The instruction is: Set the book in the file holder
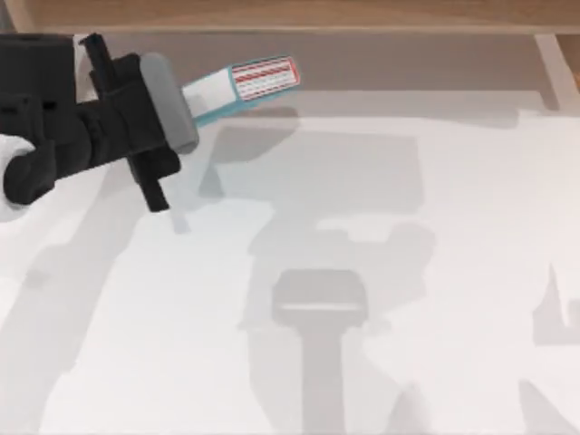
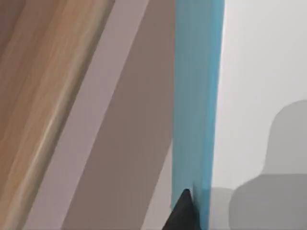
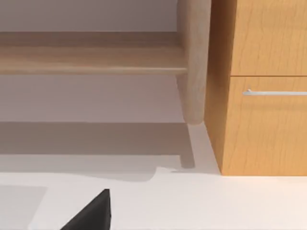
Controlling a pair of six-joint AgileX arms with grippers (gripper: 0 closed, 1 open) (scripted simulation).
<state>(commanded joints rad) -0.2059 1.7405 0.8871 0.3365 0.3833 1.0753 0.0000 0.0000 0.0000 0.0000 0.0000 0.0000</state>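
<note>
Top view: the left gripper (image 1: 186, 104), at the table's (image 1: 381, 299) far left, pinches the book (image 1: 249, 83), held raised with its striped end pointing right toward the wooden shelf board (image 1: 299, 14). Left wrist view: the book's teal edge (image 2: 196, 96) runs beside that board (image 2: 43, 96). Right wrist view: a cabinet with a drawer handle (image 3: 276, 92) stands beside the shelf post (image 3: 194, 62); whether the right gripper is spread or pressed together cannot be told.

This looks like a plain office or study corner in a rendered scene. A white table (image 1: 381, 299) stands before a long wooden shelf (image 3: 91, 57), beside a wood-grain drawer cabinet (image 3: 264, 96) with a metal handle (image 3: 274, 92).
</note>
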